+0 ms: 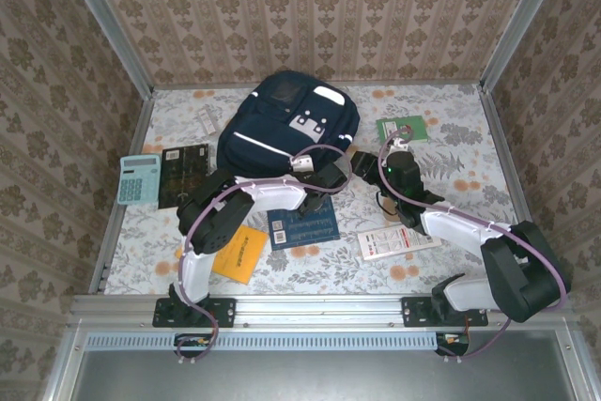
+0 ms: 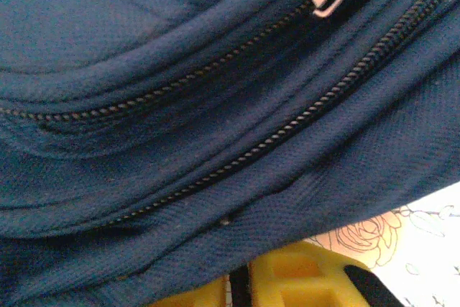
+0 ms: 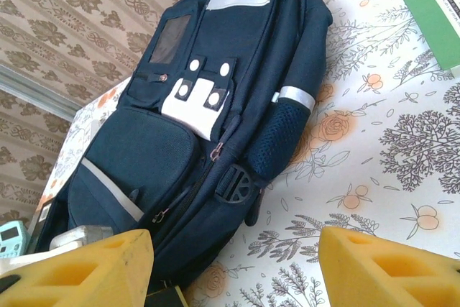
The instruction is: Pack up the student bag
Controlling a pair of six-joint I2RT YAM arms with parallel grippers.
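The student bag [image 1: 282, 124] lies flat at the back middle of the table, navy with a white stripe and a grey-white patch. My left gripper [image 1: 334, 174] is at its near right corner. In the left wrist view the bag's fabric and zips [image 2: 215, 106] are very close, and the yellow fingers [image 2: 309, 282] stand together under its lower edge, tips hidden by the fabric: shut on the bag's edge. My right gripper [image 1: 364, 161] hovers just right of that corner. Its yellow fingers [image 3: 388, 271] stand wide apart with the bag's near edge and the table between them, and the bag [image 3: 215, 106] lies ahead.
A calculator [image 1: 139, 178] and a dark board [image 1: 183, 164] lie left of the bag. An orange booklet [image 1: 239, 253], a blue book [image 1: 302, 225] and a white leaflet [image 1: 396, 241] lie in front. A green book [image 1: 402, 129] [image 3: 435, 8] sits to the right. Patterned walls close in the table.
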